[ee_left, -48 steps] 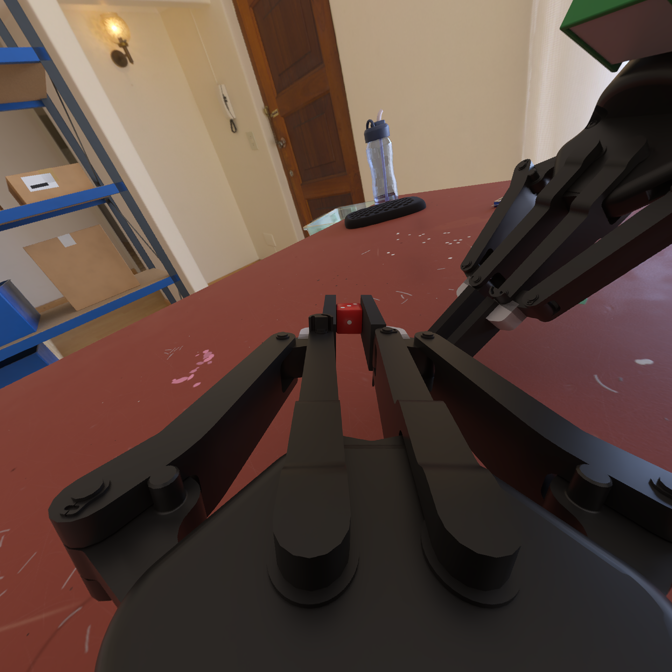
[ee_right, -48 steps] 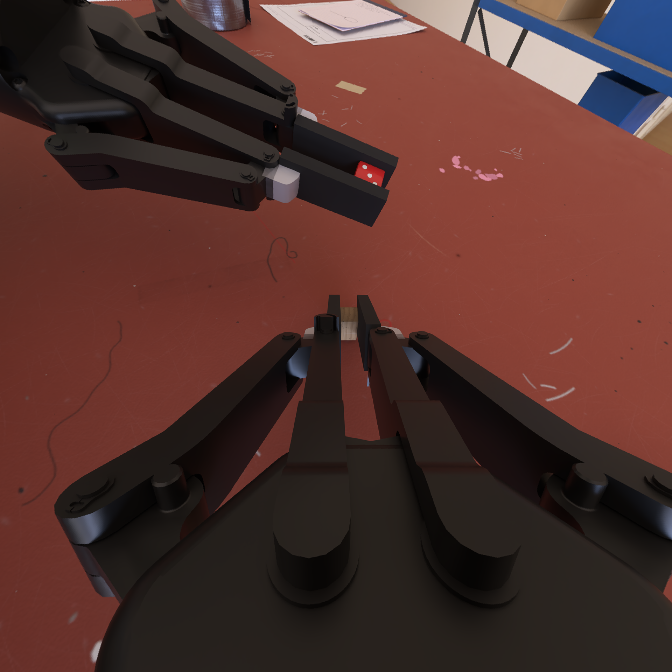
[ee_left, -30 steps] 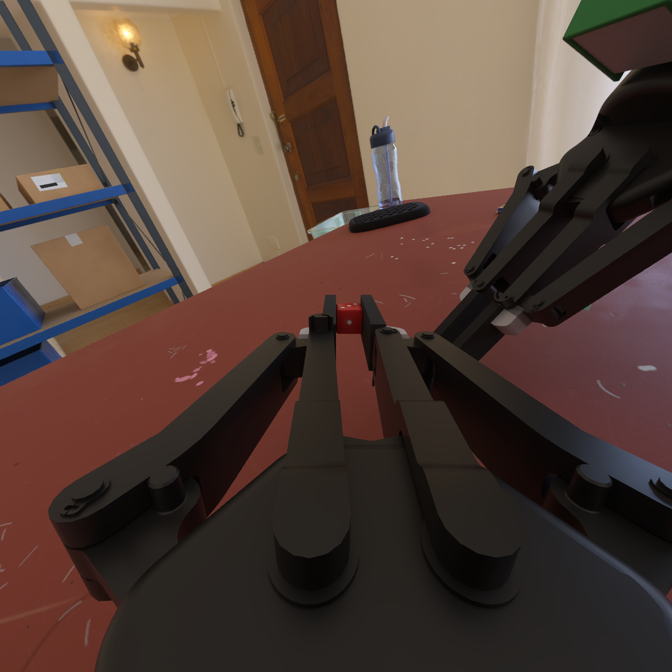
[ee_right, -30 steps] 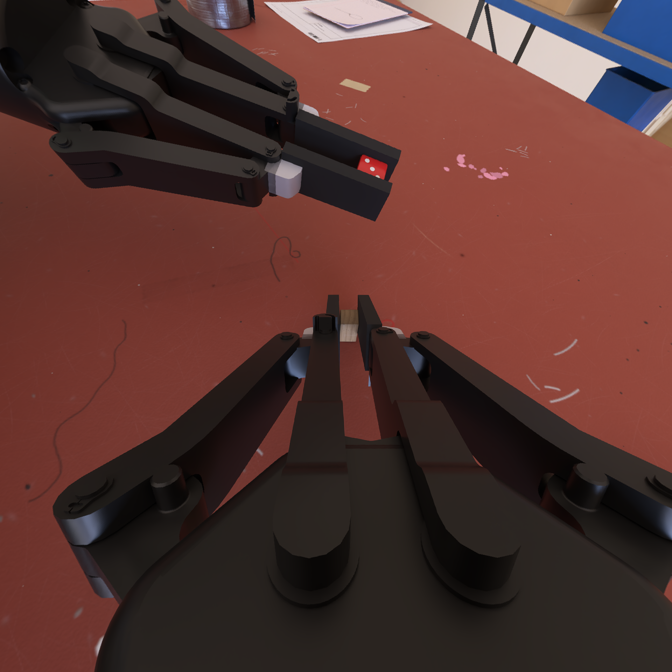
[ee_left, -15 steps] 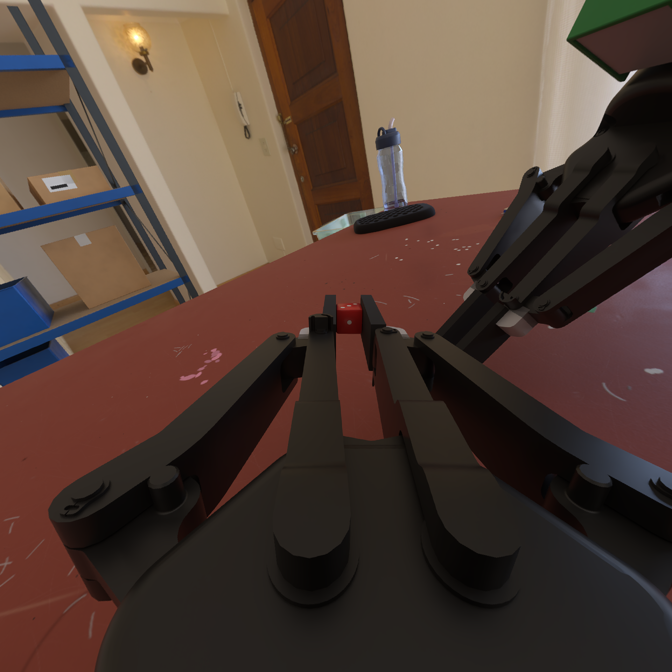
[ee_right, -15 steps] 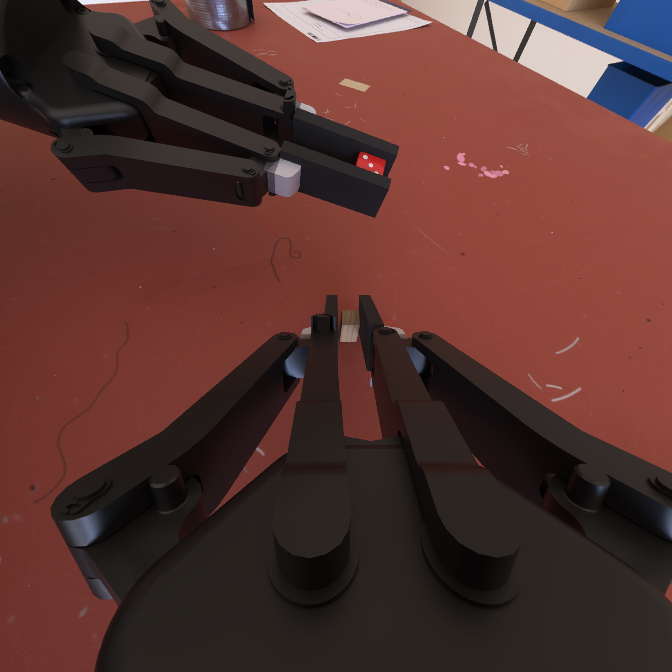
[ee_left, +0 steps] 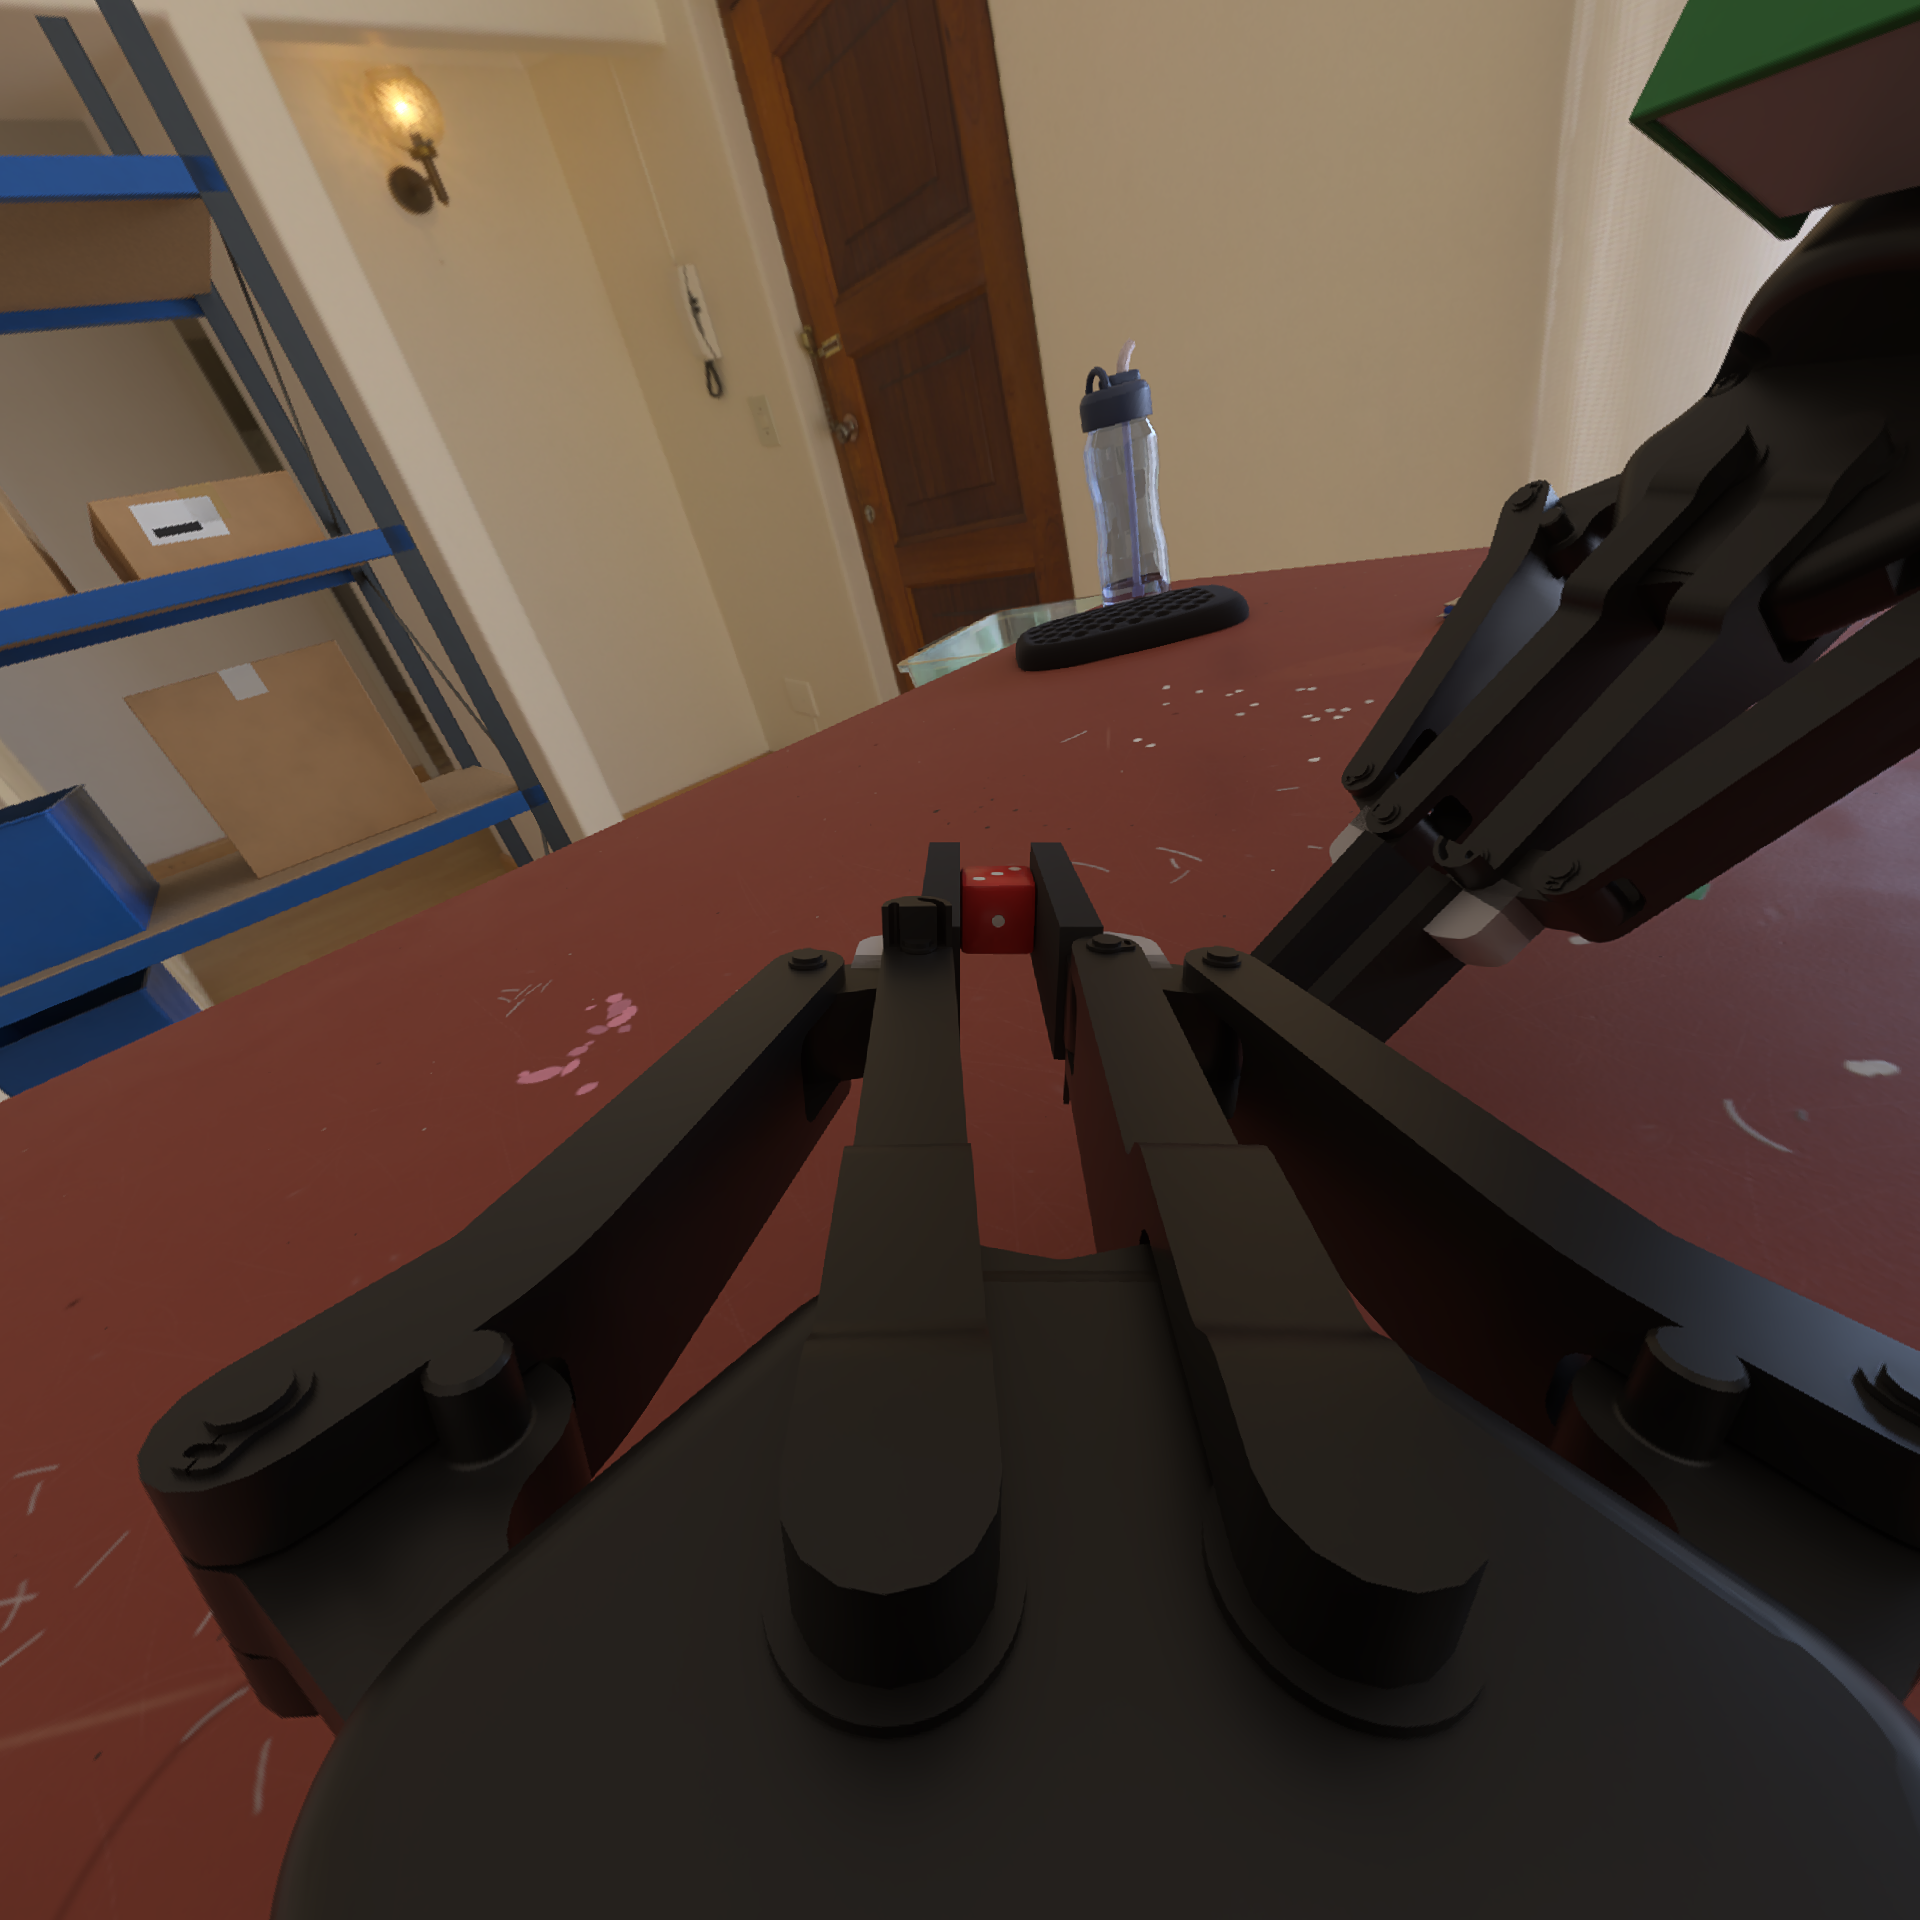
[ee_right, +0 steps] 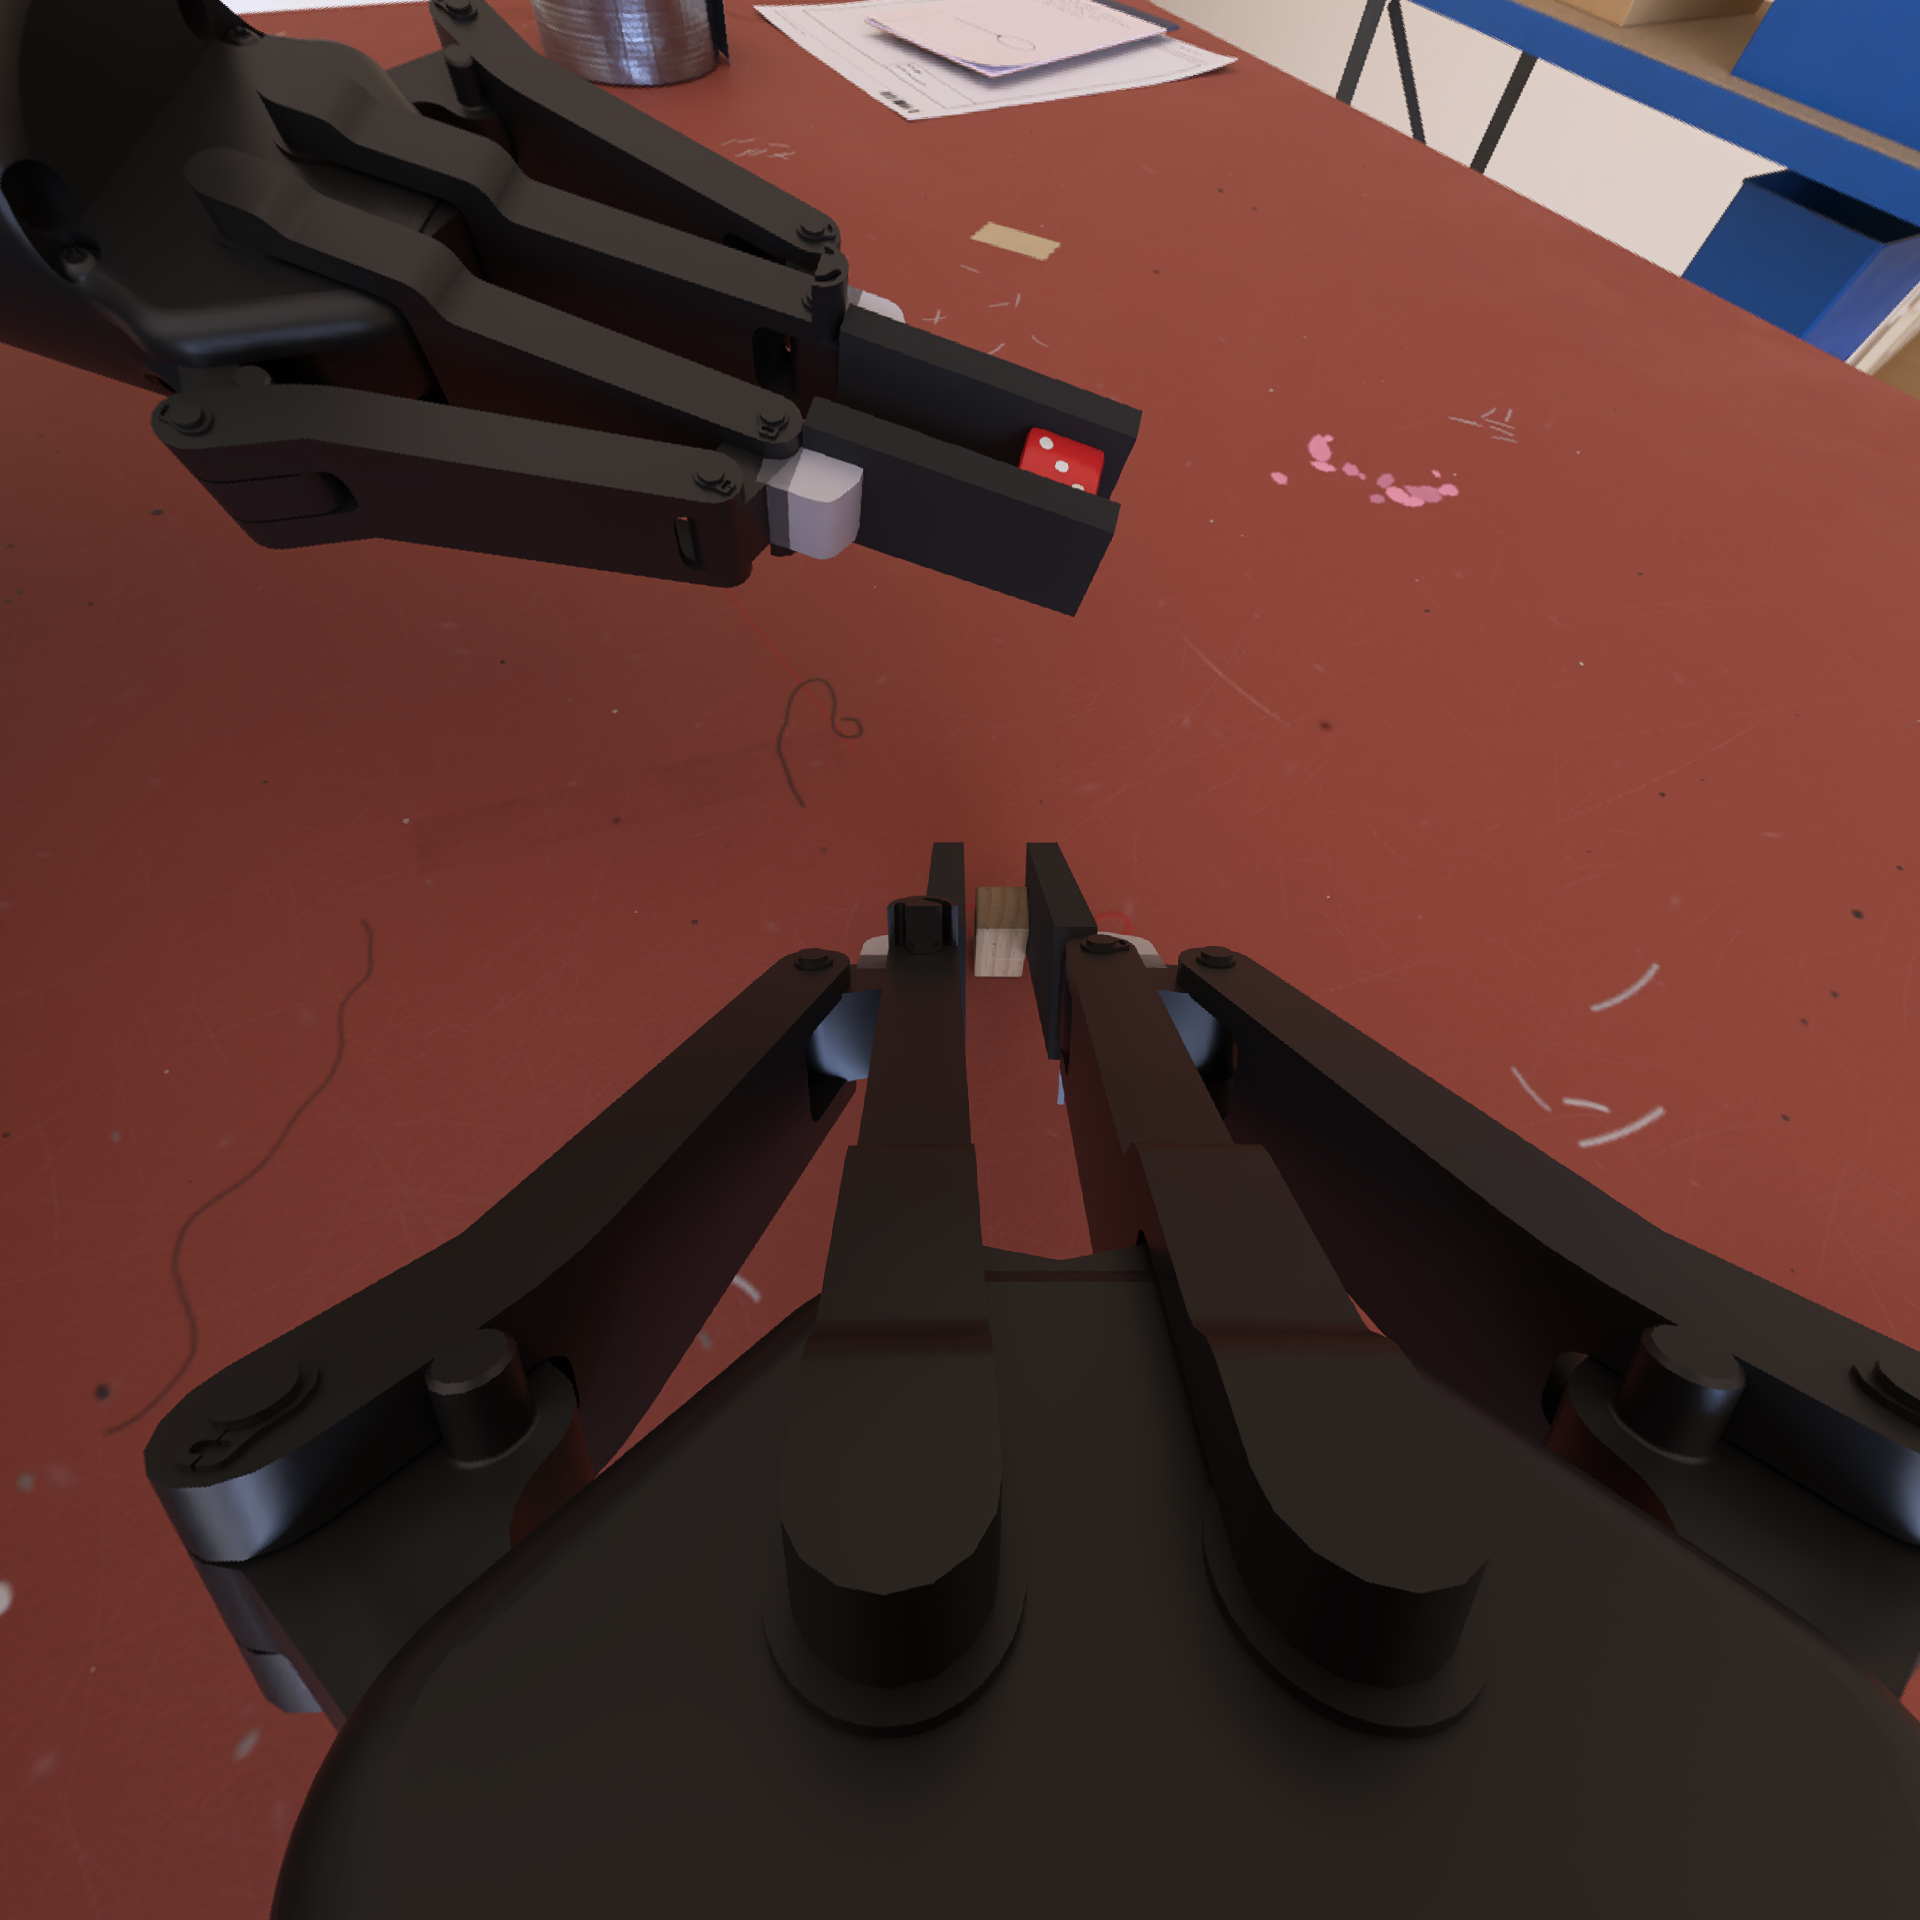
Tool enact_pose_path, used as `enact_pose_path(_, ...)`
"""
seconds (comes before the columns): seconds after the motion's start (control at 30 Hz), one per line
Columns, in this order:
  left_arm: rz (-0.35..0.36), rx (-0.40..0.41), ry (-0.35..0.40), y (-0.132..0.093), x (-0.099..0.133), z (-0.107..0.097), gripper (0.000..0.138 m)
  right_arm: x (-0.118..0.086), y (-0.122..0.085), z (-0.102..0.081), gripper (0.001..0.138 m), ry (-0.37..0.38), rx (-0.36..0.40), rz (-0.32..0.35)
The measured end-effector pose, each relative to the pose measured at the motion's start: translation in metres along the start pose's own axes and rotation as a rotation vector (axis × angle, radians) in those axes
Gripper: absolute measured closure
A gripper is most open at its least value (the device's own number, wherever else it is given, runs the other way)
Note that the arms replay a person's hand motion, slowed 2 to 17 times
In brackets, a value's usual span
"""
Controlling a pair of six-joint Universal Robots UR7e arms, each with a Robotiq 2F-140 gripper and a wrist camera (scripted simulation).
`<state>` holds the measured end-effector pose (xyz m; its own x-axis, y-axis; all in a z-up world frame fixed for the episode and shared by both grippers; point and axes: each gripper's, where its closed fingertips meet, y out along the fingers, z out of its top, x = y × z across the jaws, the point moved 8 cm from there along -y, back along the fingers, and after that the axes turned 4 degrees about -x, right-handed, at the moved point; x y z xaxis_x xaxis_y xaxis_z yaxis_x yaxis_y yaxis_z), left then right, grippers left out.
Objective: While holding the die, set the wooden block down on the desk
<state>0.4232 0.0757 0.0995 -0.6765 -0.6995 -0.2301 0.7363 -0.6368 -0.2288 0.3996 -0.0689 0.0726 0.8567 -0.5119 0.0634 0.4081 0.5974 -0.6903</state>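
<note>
My left gripper [ee_left: 997, 883] is shut on a small red die [ee_left: 997, 909] with white pips and holds it above the red-brown desk [ee_left: 312, 1143]. It also shows in the right wrist view [ee_right: 1112, 488], upper left, with the die [ee_right: 1060, 459] between its pads. My right gripper [ee_right: 995, 883] is low over the desk [ee_right: 1455, 779], its jaws slightly parted around a small pale wooden block [ee_right: 1001, 930]. A thin gap shows at the block's left side. The right gripper's fingers [ee_left: 1351, 935] reach down at the right of the left wrist view, tips hidden.
A water bottle [ee_left: 1124, 488] and a black perforated pad [ee_left: 1132, 623] stand at the desk's far edge. A metal can [ee_right: 623, 36], papers [ee_right: 997, 42] and a tan strip [ee_right: 1015, 239] lie beyond the left gripper. Blue shelving [ee_left: 208, 571] stands beside the desk.
The right gripper's jaws have parted a little and a gap has appeared beside the wooden block. The left gripper has drifted slightly, still holding the die.
</note>
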Motion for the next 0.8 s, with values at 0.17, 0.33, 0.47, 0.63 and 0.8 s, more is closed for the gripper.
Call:
enact_pose_path(0.17, 0.0, -0.002, 0.002, 0.0001, 0.0, -0.0001, 0.121, -0.0001, -0.0001, 0.0, 0.123, 0.001, 0.0, 0.001)
enact_pose_path(0.33, 0.0, -0.003, 0.004, 0.0002, 0.0003, -0.0001, 0.121, -0.0002, -0.0002, 0.0001, 0.123, 0.003, -0.001, 0.002)
enact_pose_path(0.47, -0.001, -0.003, 0.005, 0.0002, 0.0004, -0.0001, 0.121, -0.0002, -0.0003, 0.0002, 0.122, 0.004, -0.001, 0.001)
enact_pose_path(0.63, -0.001, -0.004, 0.005, 0.0002, 0.0002, -0.0001, 0.121, -0.0002, -0.0002, 0.0003, 0.121, 0.007, -0.001, 0.003)
enact_pose_path(0.8, -0.001, -0.003, 0.004, 0.0001, 0.0001, -0.0001, 0.121, -0.0003, -0.0002, 0.0003, 0.121, 0.01, -0.002, 0.006)
